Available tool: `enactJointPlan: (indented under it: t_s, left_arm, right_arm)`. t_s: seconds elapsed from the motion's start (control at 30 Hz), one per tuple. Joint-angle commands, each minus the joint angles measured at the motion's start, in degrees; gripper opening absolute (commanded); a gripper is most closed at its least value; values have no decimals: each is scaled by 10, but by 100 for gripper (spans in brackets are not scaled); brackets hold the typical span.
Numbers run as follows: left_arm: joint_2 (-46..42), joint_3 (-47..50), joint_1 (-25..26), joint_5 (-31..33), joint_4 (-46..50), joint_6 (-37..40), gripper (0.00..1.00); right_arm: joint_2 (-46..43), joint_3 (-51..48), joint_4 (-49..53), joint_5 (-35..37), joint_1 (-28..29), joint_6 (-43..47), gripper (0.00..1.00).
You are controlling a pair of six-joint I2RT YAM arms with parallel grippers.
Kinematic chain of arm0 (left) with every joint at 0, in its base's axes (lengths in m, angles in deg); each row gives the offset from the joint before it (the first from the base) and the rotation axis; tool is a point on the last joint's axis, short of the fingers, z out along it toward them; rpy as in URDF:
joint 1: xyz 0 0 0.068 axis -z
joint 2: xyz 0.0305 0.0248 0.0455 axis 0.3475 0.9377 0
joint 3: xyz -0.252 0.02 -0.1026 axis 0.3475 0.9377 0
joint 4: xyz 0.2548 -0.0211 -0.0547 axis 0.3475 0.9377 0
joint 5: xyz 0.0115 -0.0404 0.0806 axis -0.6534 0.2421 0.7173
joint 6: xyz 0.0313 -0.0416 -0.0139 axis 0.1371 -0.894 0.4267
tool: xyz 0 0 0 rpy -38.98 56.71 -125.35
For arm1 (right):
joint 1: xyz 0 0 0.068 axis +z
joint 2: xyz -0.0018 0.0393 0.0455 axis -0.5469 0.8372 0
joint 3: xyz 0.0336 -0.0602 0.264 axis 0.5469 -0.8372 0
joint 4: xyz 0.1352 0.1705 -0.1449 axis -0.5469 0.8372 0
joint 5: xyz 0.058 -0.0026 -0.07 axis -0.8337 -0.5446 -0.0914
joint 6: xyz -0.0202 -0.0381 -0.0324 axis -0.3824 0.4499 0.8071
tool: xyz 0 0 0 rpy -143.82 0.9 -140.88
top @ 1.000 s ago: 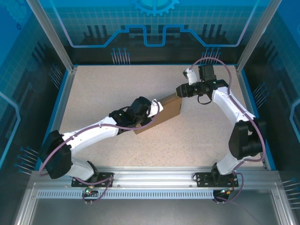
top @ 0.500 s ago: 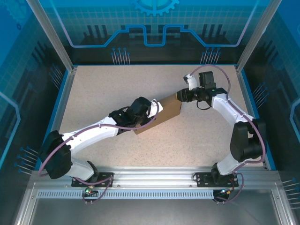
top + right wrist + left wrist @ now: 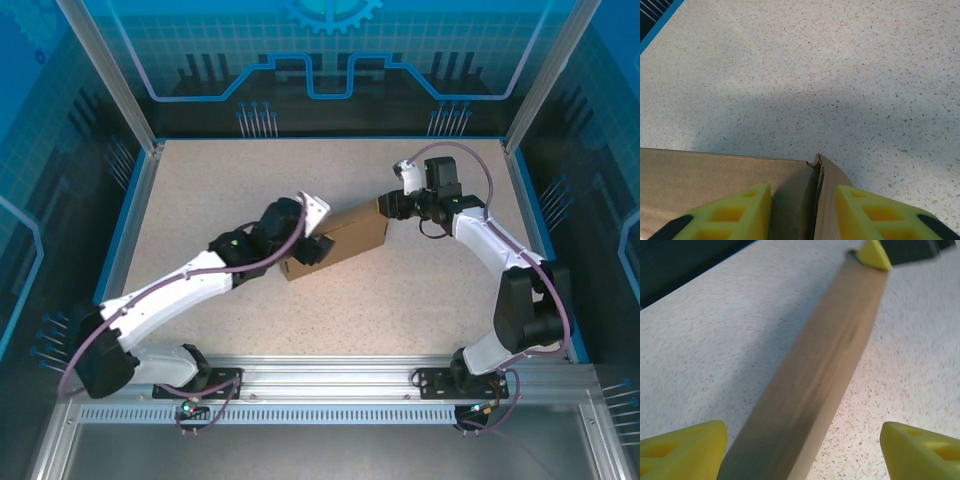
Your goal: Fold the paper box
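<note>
Box (image 3: 345, 238) lay mid-frame, bare surface (image 3: 220, 190) all round; left fingers (image 3: 680, 450) wide astride its long edge, right fingers (image 3: 735, 212) narrow around its end flap.

Noted speckled beige tabletop (image 3: 220, 180), blue trim (image 3: 300, 139) along its far edge. Behind, blue printed backdrop (image 3: 330, 60) (gear motif at top). Logged aluminium rail (image 3: 330, 372) across near edge, slanted metal posts (image 3: 110, 75) at far corners.

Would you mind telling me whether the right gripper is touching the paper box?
Touching: in the right wrist view the right gripper straddles the paper box corner, one yellow finger flush against its flap.
</note>
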Motion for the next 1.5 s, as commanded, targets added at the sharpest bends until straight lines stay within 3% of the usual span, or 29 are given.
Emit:
enactJointPlan:
  t_s: [0.0, 0.1, 0.3, 0.5, 0.63, 0.9, 1.1, 1.47]
  left_arm:
    - [-71, 34, -65, -52, 31, -165, 82]
    - [-124, 85, -133, -111, 12, -238, 83]
    - [-133, 133, -206, -207, -14, -326, 85]
    - [-107, 170, -221, -270, -80, -398, 83]
    - [-103, 195, -221, -260, -92, -410, 77]
    - [-87, 248, -221, -262, -142, -430, 52]
    - [-65, 295, -221, -246, -181, -434, 40]
    - [-47, 282, -231, -216, -176, -384, 31]
  right_arm:
    - [6, -25, 73, 46, 8, 4, 38]
    - [6, -23, 74, 48, 11, 5, 38]
    - [6, -17, 77, 51, 18, 7, 38]
    - [5, -11, 84, 57, 21, 13, 38]
    - [4, -8, 87, 58, 22, 14, 38]
    - [3, -13, 86, 58, 21, 14, 38]
    - [-1, -11, 89, 55, 20, 15, 39]
    - [-47, 15, 98, -25, -13, -10, 48]
